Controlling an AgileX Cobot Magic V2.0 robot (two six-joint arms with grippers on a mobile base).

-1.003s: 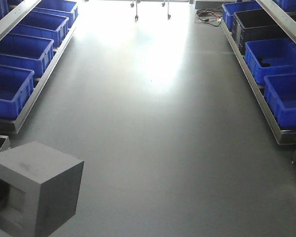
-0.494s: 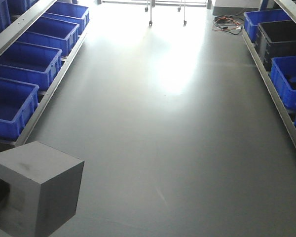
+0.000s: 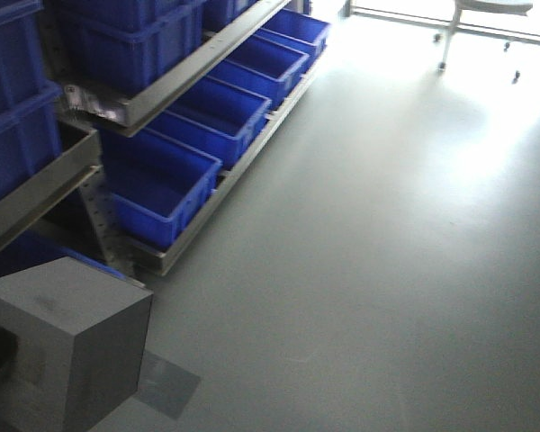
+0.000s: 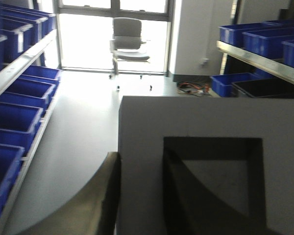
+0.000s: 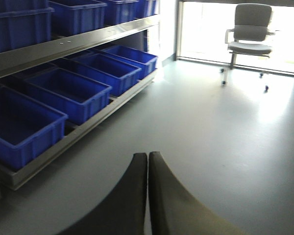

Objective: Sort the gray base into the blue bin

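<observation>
1. Gray base (image 3: 67,346) sits in the bottom-left corner of the front view, raised off the floor and cut off by the left and bottom edges. It is not in any bin.
2. Left gripper (image 4: 140,155) is clamped on the gray base. One finger (image 4: 90,205) is against the outer left wall. A dark curved shape inside the square recess (image 4: 210,181) looks like the other finger, but it is hard to make out. The block hides the rest of the gripper.
3. Right gripper (image 5: 148,155) has its fingers pressed together with nothing between them, hanging over bare floor.
4. A darker grey patch (image 3: 166,382) lies on the floor just right of the base.
5. Floor (image 3: 369,252) runs wide and bare through the centre and right. The left edge is bounded by the shelf rack (image 3: 189,76).
6. Nearest blue bin (image 3: 148,216) is on the rack's bottom level, near the base but apart from it. More bins line up behind it and on the tier above.
7. At the far end, an office chair (image 5: 250,29) stands by bright windows. The front view shows only its legs and seat, and the glare washes out detail there.
8. The front view is slightly blurred.
</observation>
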